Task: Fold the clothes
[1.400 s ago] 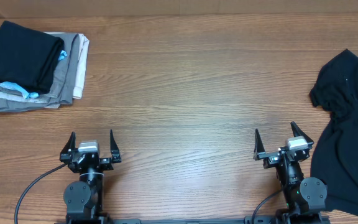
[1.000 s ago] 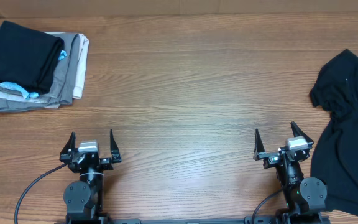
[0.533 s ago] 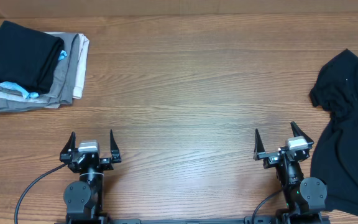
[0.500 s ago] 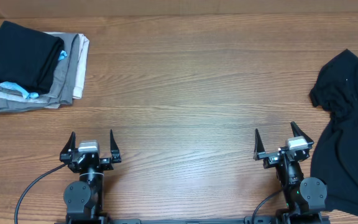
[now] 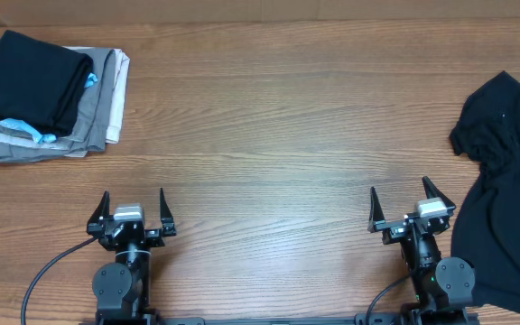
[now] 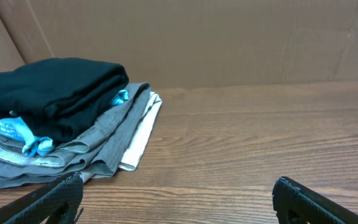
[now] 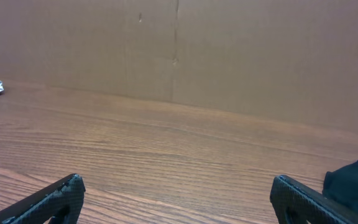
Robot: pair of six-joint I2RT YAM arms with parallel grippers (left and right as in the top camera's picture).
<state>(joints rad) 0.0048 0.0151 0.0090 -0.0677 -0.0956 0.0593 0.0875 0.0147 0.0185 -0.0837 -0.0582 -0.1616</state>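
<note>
Wooden table (image 5: 269, 117) — shirt (image 5: 502, 212), folded stack (image 5: 43, 90).

Soft, even light falls from above on my surface (image 5: 269, 117), bright with no glare on the wood grain. Shadows are faint: only a thin dark edge under the folded pile (image 6: 73, 158). The black shirt (image 5: 504, 208) swallows detail, its folds barely showing, though its white logo stays crisp. My overhead view is sharp edge to edge. Both wrist views are dimmer and warmer. My left tool (image 6: 178, 183) and right tool (image 7: 176, 181) show as dark shapes, and the cardboard wall (image 7: 179, 50) is flatly lit.
</note>
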